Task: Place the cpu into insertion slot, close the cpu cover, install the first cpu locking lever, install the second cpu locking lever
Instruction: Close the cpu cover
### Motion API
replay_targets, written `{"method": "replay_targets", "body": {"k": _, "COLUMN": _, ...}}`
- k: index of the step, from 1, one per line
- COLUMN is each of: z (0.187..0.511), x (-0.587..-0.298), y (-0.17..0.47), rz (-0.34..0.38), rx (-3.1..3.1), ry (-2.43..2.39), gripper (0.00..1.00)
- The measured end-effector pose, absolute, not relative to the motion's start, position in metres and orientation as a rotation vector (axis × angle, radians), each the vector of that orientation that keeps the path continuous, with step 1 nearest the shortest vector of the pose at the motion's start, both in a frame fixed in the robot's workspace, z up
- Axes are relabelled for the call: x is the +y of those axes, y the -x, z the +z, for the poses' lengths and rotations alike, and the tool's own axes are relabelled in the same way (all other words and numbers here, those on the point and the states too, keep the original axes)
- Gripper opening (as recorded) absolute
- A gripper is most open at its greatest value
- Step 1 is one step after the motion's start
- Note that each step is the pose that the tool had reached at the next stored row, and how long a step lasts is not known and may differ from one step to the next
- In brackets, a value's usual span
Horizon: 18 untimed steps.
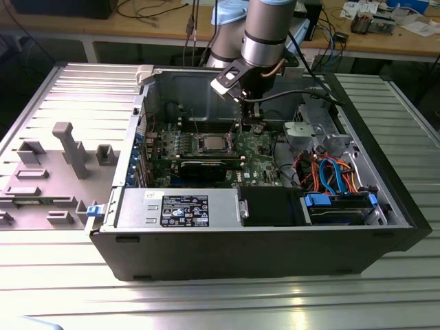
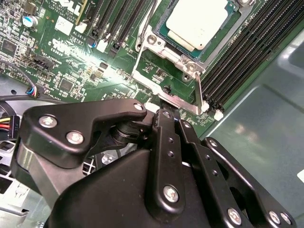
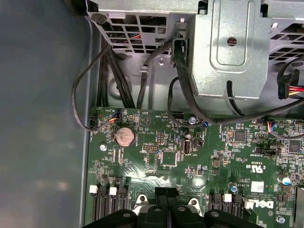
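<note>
Stock on the ribbed bench point(image 1: 62, 289), counted from the floor:
- robot arm point(image 1: 265, 34), one, with one claw point(image 2: 165, 114)
- open computer tower case point(image 1: 206, 258), one
- green motherboard point(image 3: 190, 161), one
- cpu point(image 2: 195, 21), one
- coin-cell battery point(image 3: 125, 136), one
- labelled power supply unit point(image 1: 179, 210), one
- blue-fronted drive bay point(image 1: 340, 206), one
- grey moulded fixture tray point(image 1: 41, 185), one

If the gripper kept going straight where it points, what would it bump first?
Most likely the silvery metal rim of the insertion slot, just ahead of the gripper in the second wrist view. Depth is unclear, so maybe the green circuit board beside it.
</note>
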State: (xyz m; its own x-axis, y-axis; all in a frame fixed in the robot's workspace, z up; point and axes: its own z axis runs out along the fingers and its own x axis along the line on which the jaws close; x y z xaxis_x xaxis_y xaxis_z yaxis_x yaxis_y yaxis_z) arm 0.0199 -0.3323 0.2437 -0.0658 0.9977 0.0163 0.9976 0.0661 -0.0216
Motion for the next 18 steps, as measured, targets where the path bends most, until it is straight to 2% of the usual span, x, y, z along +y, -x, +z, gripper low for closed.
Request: {"method": "replay_targets", "body": {"k": 18, "z": 0.2436, "x": -0.3323, "y": -0.0103, "rz": 0.007, "rx": -2.274, "ry": 2.129, "gripper": 0.11}}
